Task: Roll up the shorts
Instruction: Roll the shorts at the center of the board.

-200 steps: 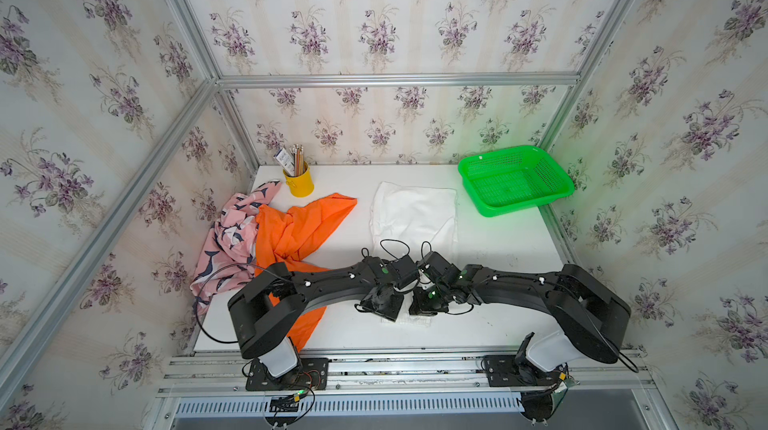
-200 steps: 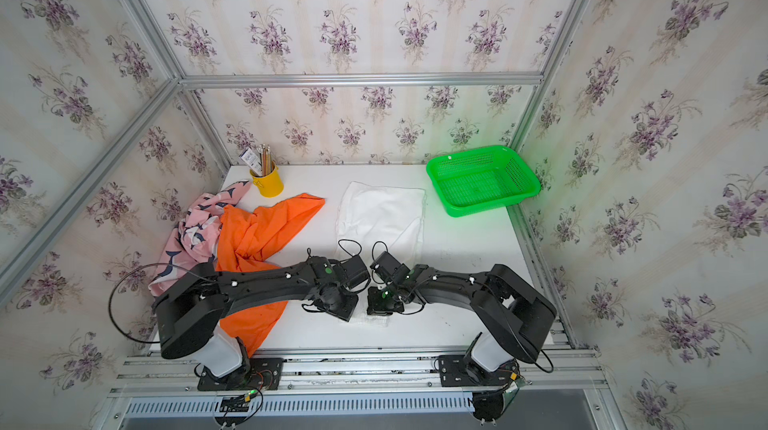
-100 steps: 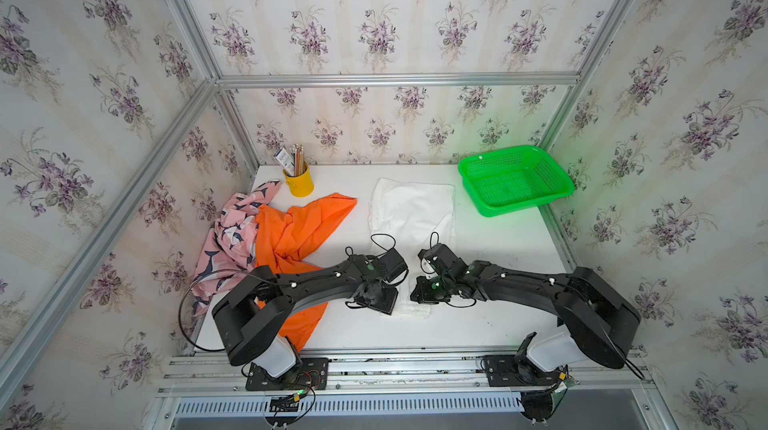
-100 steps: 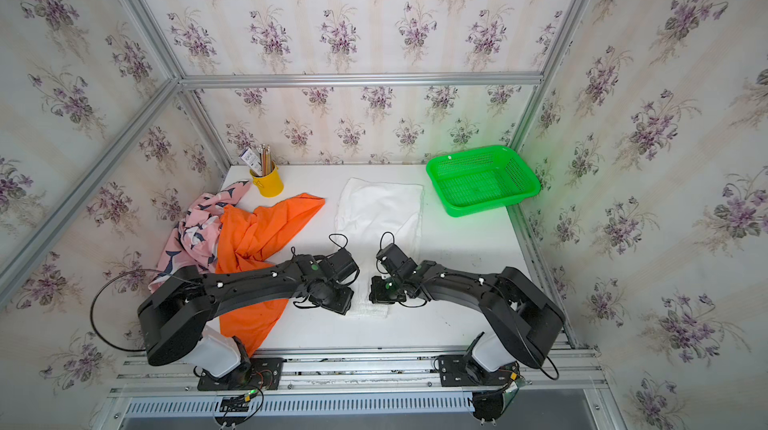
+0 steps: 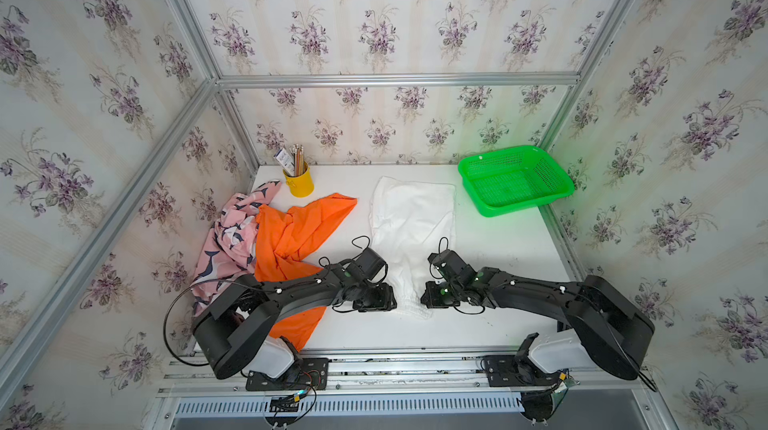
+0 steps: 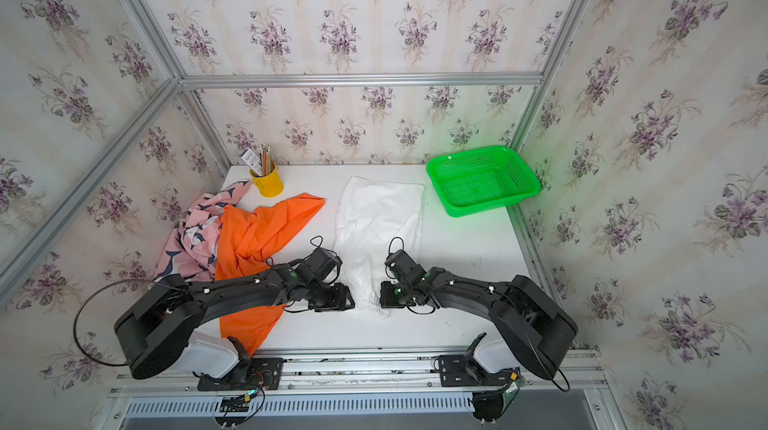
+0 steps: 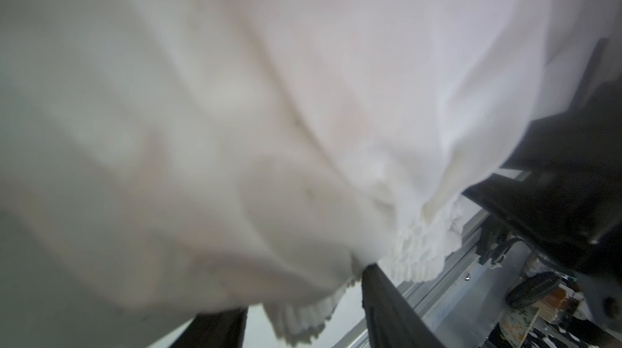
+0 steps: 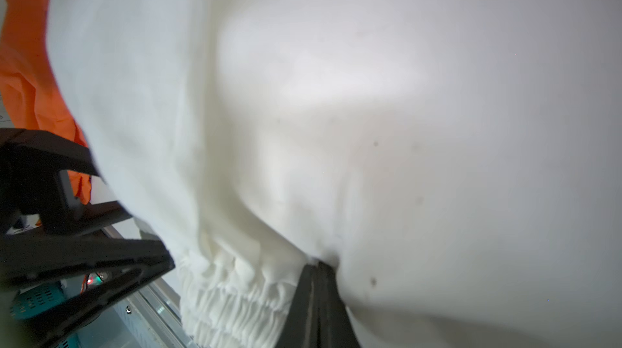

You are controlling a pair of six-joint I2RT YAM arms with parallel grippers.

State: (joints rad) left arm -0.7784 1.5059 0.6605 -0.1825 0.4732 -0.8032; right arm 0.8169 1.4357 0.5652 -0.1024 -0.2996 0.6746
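The white shorts (image 5: 411, 216) (image 6: 378, 216) lie flat mid-table, their gathered waistband (image 5: 411, 307) toward the front edge. My left gripper (image 5: 392, 303) (image 6: 352, 302) is at the waistband's left end. In the left wrist view its fingers (image 7: 373, 282) stand apart, and the waistband hangs between them. My right gripper (image 5: 423, 302) (image 6: 382, 301) (image 8: 318, 264) is at the right end, shut with white cloth pinched at its tip. The orange shorts (image 5: 291, 236) and the pink whale-print shorts (image 5: 230, 232) lie crumpled at the left, partly under my left arm.
A green basket (image 5: 515, 182) stands at the back right corner. A yellow cup of pencils (image 5: 298, 182) stands at the back left. The metal rail (image 5: 415, 355) runs along the table's front edge, just in front of the waistband.
Both grippers have moved apart sideways from a close pairing over the waistband. The waistband now shows stretched between them.
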